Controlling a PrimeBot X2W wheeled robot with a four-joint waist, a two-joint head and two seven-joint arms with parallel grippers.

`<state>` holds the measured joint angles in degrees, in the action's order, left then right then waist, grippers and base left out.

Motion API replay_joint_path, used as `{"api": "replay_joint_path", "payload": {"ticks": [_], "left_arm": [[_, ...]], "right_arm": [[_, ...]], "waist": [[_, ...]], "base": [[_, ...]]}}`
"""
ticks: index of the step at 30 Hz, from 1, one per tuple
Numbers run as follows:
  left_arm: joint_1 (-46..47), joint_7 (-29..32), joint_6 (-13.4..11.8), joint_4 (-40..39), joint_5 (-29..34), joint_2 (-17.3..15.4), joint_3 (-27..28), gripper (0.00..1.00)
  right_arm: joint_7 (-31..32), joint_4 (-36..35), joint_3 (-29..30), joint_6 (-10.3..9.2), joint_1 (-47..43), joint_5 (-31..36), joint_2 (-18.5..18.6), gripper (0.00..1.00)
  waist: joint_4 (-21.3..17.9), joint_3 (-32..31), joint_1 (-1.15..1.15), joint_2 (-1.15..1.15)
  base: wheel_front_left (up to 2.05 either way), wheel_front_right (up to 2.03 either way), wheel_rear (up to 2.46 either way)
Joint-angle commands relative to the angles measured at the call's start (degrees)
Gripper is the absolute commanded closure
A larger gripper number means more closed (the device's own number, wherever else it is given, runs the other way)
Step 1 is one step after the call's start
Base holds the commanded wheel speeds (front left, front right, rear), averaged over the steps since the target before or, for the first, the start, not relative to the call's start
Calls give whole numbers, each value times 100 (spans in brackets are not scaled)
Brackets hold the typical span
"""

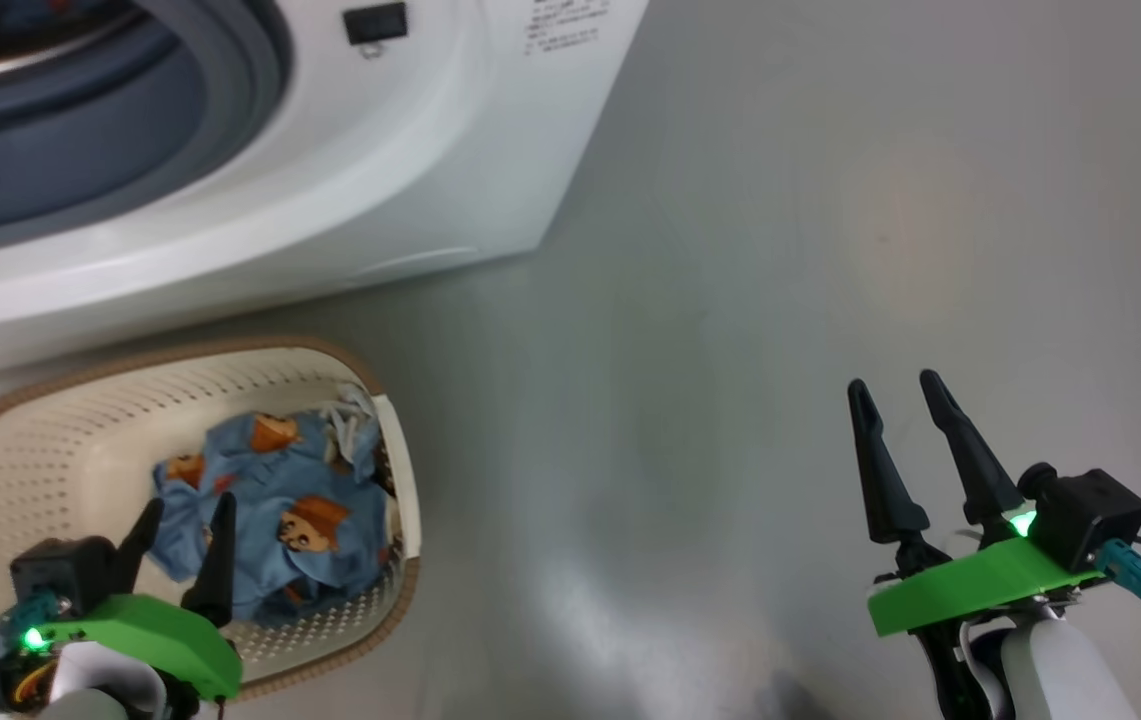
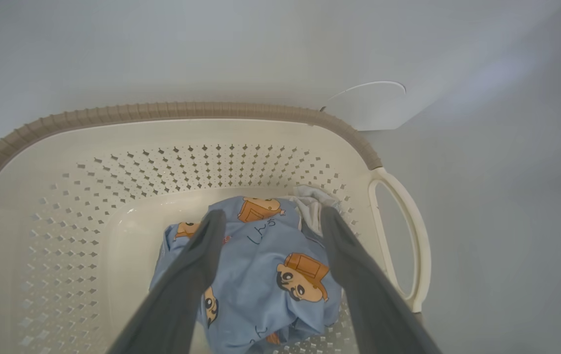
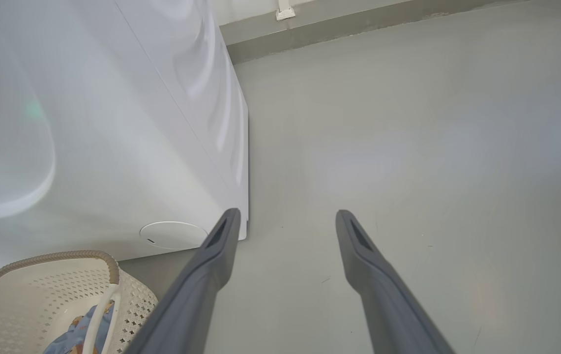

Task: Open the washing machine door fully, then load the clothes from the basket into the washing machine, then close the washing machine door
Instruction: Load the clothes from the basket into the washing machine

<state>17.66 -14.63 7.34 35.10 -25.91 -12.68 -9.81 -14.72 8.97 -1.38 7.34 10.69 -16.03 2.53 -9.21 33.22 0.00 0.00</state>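
The cream perforated basket (image 1: 60, 450) with a brown rim stands on the floor in front of the washing machine (image 1: 410, 180). Inside it lie the clothes (image 1: 280, 510), light-blue fabric with orange cartoon prints and a white piece at the far side. My left gripper (image 1: 188, 512) hangs open over the basket, its fingers straddling the bundle (image 2: 270, 265) from above without closing on it. My right gripper (image 1: 895, 385) is open and empty over bare floor to the right. The machine's grey-blue gasket (image 1: 80, 130) and drum opening show; the door is out of view.
Grey floor (image 1: 780, 300) spreads wide to the right of the machine and basket. A round service flap (image 3: 173, 235) sits low on the machine's front, just behind the basket (image 3: 39, 290). A wall base (image 3: 359, 24) runs along the far side.
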Motion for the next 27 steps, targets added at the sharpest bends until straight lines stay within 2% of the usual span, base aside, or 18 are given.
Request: {"api": "replay_joint_path", "payload": {"ticks": [1,11,18,21,27], "left_arm": [[59,-37,14,-6,-73,-224,104,0],[747,49,14,826,-1062,-765,-1119,0],[1152,403,14,1224,-1570,-1145,-1727,0],[1300,590,14,1470,-1759,-1241,-1949,0],[1558,594,14,1655,-2103,-1290,-2156,0]], "right_arm": [[-28,-144,-185,14,28,-93,34,0],[-28,-206,-465,14,275,-426,34,0],[-28,-208,-626,14,382,-638,34,0],[-28,-201,-681,14,407,-728,34,0],[-28,-181,-737,14,480,-837,34,0]], "waist": [[-257,380,0,0],[-515,1028,0,0],[-650,1349,0,0],[-708,1483,0,0],[-789,1663,0,0]], "base": [[0,0,0],[0,0,0],[0,0,0],[0,0,0],[0,0,0]]}}
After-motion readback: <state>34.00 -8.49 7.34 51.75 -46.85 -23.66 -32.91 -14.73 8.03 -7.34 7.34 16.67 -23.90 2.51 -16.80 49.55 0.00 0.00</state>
